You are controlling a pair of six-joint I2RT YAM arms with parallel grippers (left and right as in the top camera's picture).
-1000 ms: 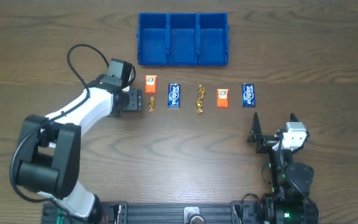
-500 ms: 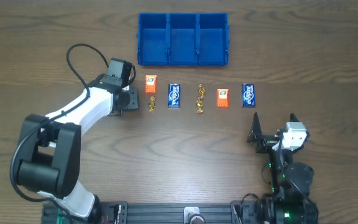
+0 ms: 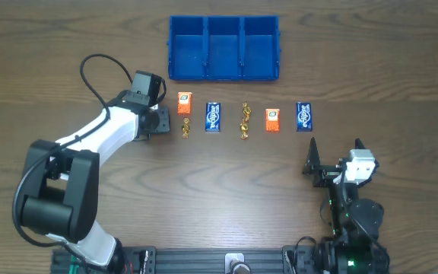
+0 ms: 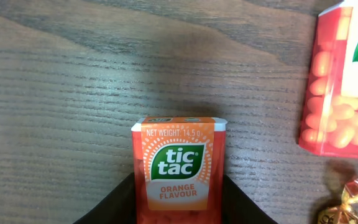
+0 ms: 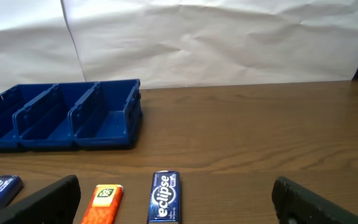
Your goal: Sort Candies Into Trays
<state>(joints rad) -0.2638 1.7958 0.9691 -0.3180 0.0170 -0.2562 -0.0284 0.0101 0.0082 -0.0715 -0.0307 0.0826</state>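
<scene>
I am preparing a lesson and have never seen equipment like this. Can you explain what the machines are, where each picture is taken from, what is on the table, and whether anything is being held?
These are two robot arms with two-finger grippers at a wooden table. One picture looks straight down from above. The other two come from a camera on each arm's wrist. On the table are a blue tray with three empty compartments and a row of candies: two orange boxes, two blue packets and gold-wrapped candies. The left gripper, at the row's left end, holds a third orange box between its fingers. The right gripper is open, holds nothing and sits back from the row.
</scene>
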